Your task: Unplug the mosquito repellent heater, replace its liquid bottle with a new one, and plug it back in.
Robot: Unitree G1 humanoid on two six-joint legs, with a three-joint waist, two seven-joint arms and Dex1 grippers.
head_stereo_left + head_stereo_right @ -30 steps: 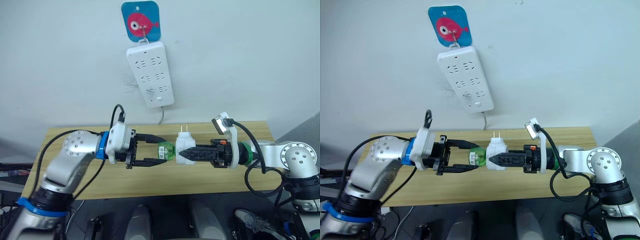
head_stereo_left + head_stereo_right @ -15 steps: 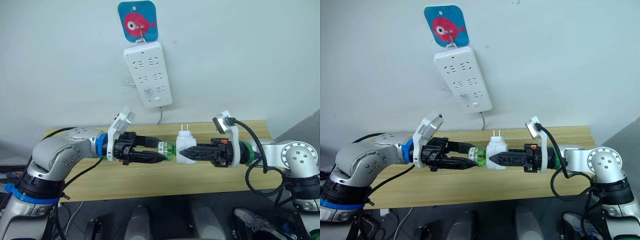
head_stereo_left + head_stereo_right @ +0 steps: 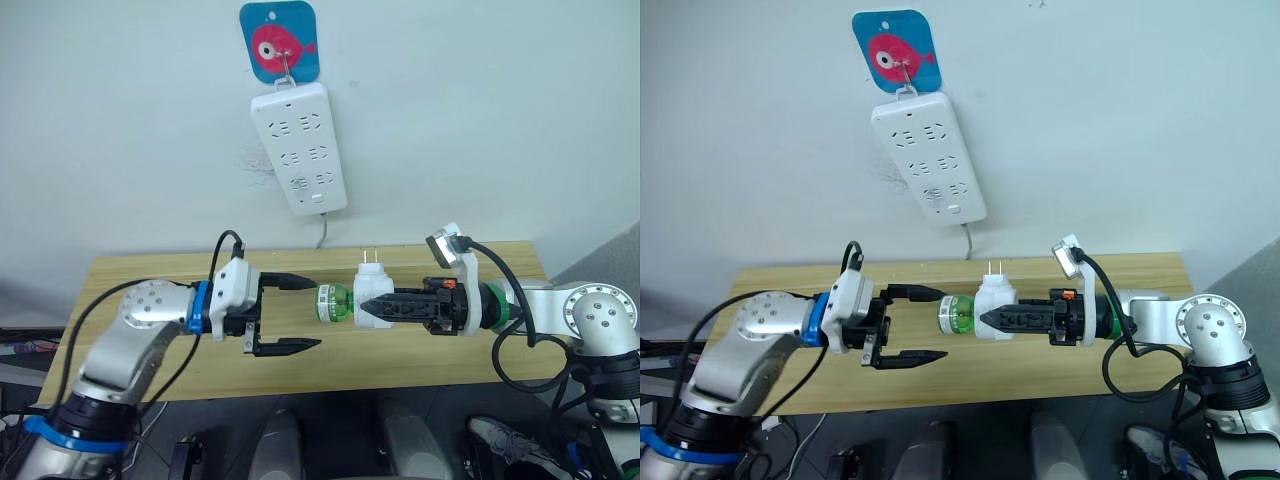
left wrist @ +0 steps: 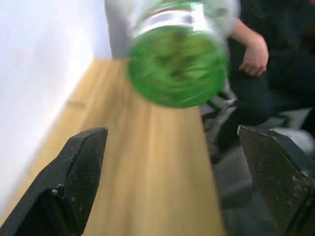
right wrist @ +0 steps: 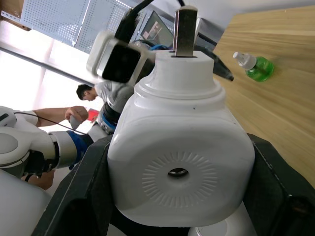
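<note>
Two prongs up on the mosquito repellent heater (image 3: 371, 297), pinched mid-air over the wooden table (image 3: 150, 272) by right gripper (image 3: 366, 306). Green liquid bottle (image 3: 333, 302) jutting sideways from it. Left gripper (image 3: 303, 315) spread wide, just short of bottle. Best to advance squarely, clamp the body, twist gently.
</note>
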